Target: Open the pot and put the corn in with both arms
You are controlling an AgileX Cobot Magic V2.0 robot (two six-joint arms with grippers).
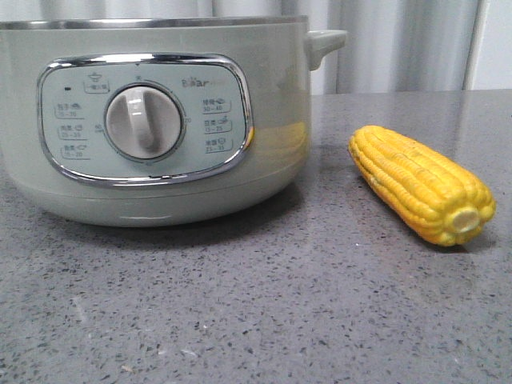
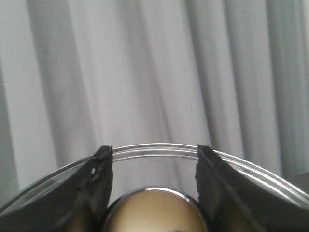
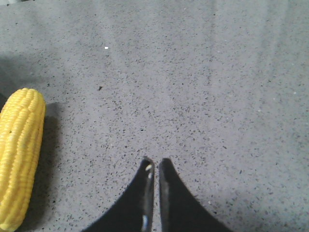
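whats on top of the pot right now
From the front, the pot runs off the frame at its silver rim, so its top is hidden. The left wrist view shows a glass lid edge and a rounded knob between the open left end effector.

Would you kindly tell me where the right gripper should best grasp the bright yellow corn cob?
Probably across the middle of the bright yellow corn cob, coming from above with the jaws spanning its width. It lies flat on the speckled grey table, clear of the sage-green pot. The right gripper, now closed, must open first.

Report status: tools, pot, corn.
Left tool open, straddling lid knob. Right tool shut, empty, over table. Corn beside pot; nothing in the way.
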